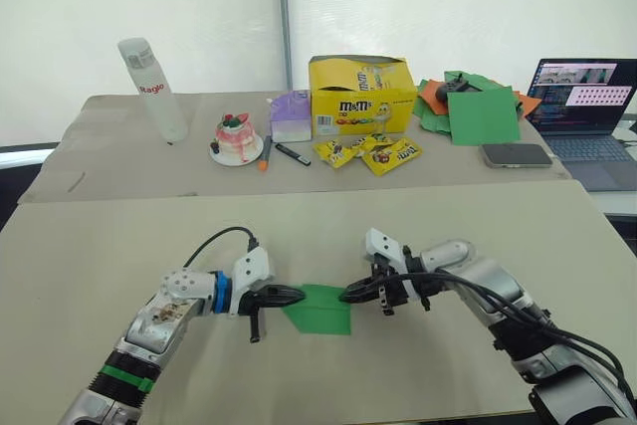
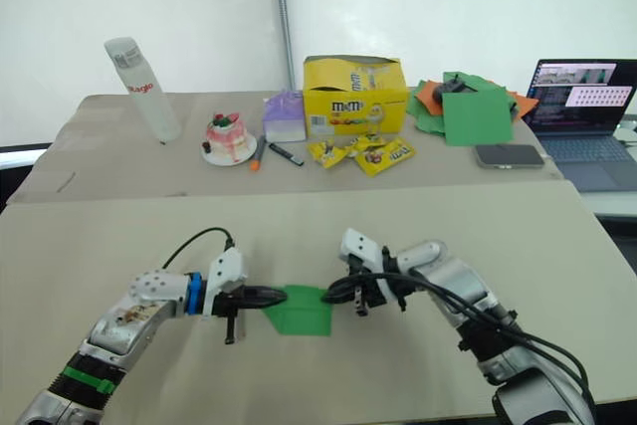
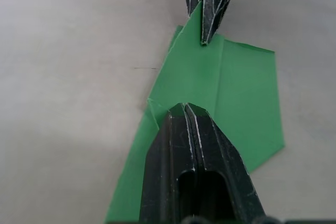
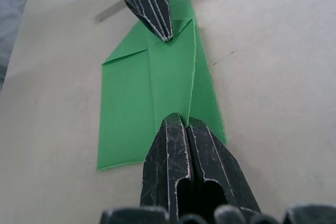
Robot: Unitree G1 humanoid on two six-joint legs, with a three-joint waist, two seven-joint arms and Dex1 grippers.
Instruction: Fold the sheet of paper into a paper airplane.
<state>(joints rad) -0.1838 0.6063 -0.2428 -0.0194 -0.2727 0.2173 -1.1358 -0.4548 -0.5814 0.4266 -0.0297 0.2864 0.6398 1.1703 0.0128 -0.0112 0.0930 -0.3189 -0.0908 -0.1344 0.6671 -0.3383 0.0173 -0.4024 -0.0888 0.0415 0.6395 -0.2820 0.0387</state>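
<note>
While the left gripper (image 1: 299, 295) pinches the sheet of paper (image 1: 323, 311), the right gripper (image 1: 345, 296) clamps its opposite edge

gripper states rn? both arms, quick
Left gripper: shut, pinching one edge of the sheet of paper.
Right gripper: shut, pinching the opposite edge of the same sheet.
</note>
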